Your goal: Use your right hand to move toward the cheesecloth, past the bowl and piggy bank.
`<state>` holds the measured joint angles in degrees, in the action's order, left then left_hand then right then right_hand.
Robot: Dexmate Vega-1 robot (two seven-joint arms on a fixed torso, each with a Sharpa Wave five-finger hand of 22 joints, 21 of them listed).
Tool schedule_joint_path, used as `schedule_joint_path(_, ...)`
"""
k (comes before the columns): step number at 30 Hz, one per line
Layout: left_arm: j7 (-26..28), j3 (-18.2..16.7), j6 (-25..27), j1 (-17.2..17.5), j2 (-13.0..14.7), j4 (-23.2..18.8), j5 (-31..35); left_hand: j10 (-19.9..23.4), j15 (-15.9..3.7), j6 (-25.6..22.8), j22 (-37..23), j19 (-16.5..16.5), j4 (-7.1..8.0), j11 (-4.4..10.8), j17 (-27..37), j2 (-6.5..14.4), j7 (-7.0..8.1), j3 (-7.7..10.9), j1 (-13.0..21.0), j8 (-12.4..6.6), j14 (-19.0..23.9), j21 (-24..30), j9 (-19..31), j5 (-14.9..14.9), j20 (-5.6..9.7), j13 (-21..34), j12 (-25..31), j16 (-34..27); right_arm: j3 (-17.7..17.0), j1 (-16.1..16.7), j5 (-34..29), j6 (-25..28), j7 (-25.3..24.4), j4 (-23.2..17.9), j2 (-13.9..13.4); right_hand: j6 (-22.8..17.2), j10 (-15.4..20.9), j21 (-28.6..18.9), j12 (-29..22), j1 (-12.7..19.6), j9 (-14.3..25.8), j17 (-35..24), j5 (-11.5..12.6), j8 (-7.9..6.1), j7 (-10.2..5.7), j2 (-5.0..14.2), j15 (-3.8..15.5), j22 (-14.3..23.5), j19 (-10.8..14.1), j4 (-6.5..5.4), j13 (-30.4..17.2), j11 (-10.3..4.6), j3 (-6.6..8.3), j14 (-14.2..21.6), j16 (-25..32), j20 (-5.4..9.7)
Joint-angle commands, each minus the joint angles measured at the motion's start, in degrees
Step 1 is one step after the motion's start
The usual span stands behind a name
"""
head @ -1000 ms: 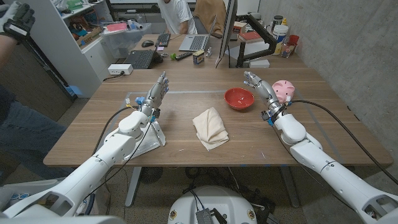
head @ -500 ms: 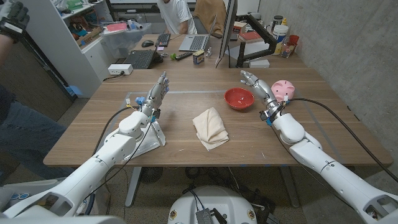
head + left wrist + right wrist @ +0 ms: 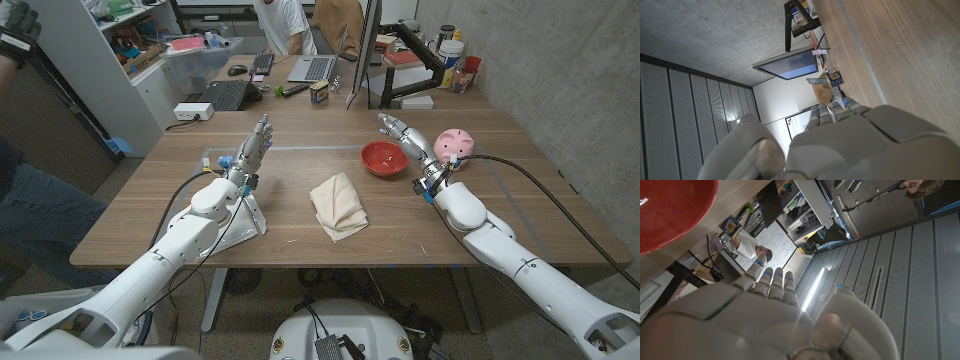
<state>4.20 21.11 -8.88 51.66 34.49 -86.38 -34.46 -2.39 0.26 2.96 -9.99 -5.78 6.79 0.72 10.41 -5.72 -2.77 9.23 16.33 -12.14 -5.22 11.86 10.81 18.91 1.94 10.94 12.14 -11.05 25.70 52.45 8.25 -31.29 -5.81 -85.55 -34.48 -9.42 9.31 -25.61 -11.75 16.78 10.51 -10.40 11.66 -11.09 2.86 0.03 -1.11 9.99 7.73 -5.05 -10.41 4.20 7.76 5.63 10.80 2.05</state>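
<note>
- Wooden table (image 3: 520, 190) takes up most of the head view, with everything that matters spread over its middle and right side.
- Both arms reach in from the near edge. The left hand (image 3: 255, 145) is over on its own side, fingers straight and apart, holding nothing, well away from the action.
- Right hand (image 3: 400, 135) is up off the table between the red bowl (image 3: 384, 157) and the pink piggy bank (image 3: 454, 146), fingers stretched out and parted, nothing in it. In the right wrist view the bowl's red rim (image 3: 670, 215) sits in the top left corner, apart from the fingertips.
- Progress-wise I'd call it early to halfway: the hand is level with the bowl and piggy bank but hasn't cleared them, and it's nowhere near the cloth yet. What's left is swinging across or around the bowl toward the table's middle.
- Cheesecloth (image 3: 337, 205) is a cream folded bundle, a bit rumpled, lying flat near the centre of the table, closer to the robot than the bowl and well apart from it. Looks soft and floppy, nothing touching it.
</note>
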Motion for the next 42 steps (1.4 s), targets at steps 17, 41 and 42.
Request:
schedule_joint_path(17,0.86,0.41,0.70,-0.47,-0.23,-1.39,0.62,0.43,0.15,-0.21,-0.33,-0.37,-0.03,0.01,0.19,0.89,0.23,-0.42,0.15,0.28,-0.28,-0.19,0.07,0.52,2.62,-0.02,-0.13,0.16,0.62,-0.52,-3.34,-0.63,0.55,-1.15,-0.87,-0.20,0.24,0.90,-0.12,0.80,0.24,-0.13,0.37,-0.20,-0.39,0.09,0.14,0.13,0.17,0.54,-0.09,-0.22,0.17,-0.14,0.05,0.81)
schedule_joint_path(41,-0.12,1.03,0.69,-1.95,-1.02,0.45,0.63,0.68,0.00,-0.59,-0.34,-0.41,-0.08,0.22,0.19,1.13,0.38,-0.69,0.25,0.25,-0.10,-0.25,0.07,0.59,2.35,-0.02,-0.10,0.13,1.83,-0.94,-7.42,-1.28,0.21,-1.60,-0.87,-0.42,0.11,1.57,-0.08,1.11,0.25,-0.11,0.38,-0.21,-0.82,0.26,0.00,0.15,0.16,0.86,-0.09,-0.18,0.16,-0.35,-0.03,0.64)
schedule_joint_path(42,-0.13,1.06,0.68,-2.02,-1.01,0.53,0.71,0.69,0.00,-0.59,-0.34,-0.42,-0.08,0.23,0.19,1.13,0.39,-0.69,0.25,0.25,-0.09,-0.25,0.07,0.59,2.36,-0.02,-0.10,0.13,1.88,-0.93,-7.92,-1.26,-0.05,-1.66,-0.86,-0.41,0.11,1.59,-0.08,1.12,0.25,-0.11,0.38,-0.21,-0.80,0.26,0.00,0.15,0.14,0.87,-0.09,-0.18,0.16,-0.35,-0.03,0.63)
